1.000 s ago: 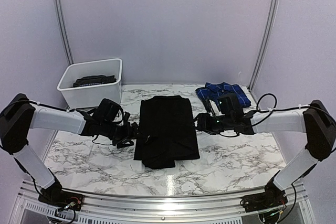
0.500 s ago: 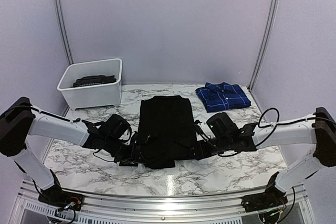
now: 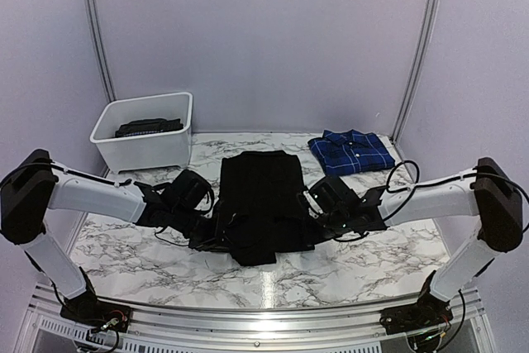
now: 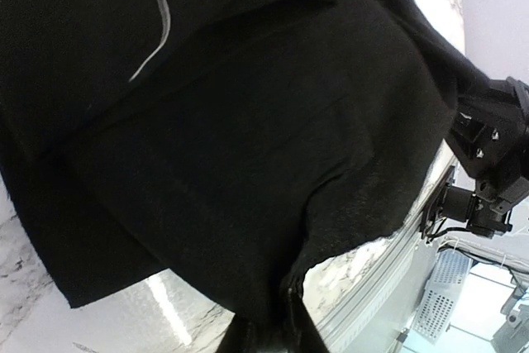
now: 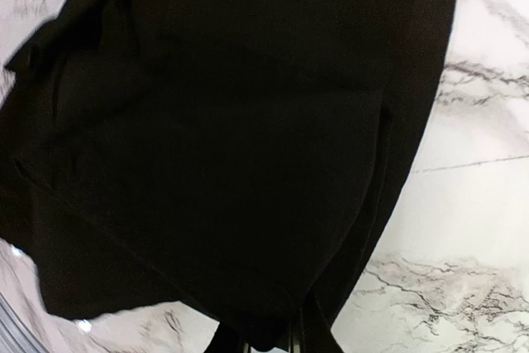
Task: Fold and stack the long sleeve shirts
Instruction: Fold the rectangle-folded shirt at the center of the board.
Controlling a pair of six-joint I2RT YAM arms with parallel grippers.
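Note:
A plain black long sleeve shirt [image 3: 260, 192] lies partly folded in the middle of the marble table. My left gripper [image 3: 216, 241] is at its near left corner, and in the left wrist view [image 4: 285, 320] the fingers pinch the black cloth [image 4: 248, 146] at its edge. My right gripper [image 3: 312, 225] is at the near right corner, and the right wrist view [image 5: 289, 336] shows it shut on the shirt's edge [image 5: 248, 163]. A dark blue plaid long sleeve shirt [image 3: 351, 152] lies folded at the back right, away from both grippers.
A white plastic bin [image 3: 140, 150] stands at the back left with a dark item [image 3: 149, 127] inside. The metal rail [image 3: 264, 320] of the table's near edge runs just in front of the shirt. Purple walls enclose the back and sides.
Both grippers came down from the shirt's sides to its near corners, then closed on the black cloth. The blue plaid shirt, earlier partly hidden by the right arm, now shows fully.

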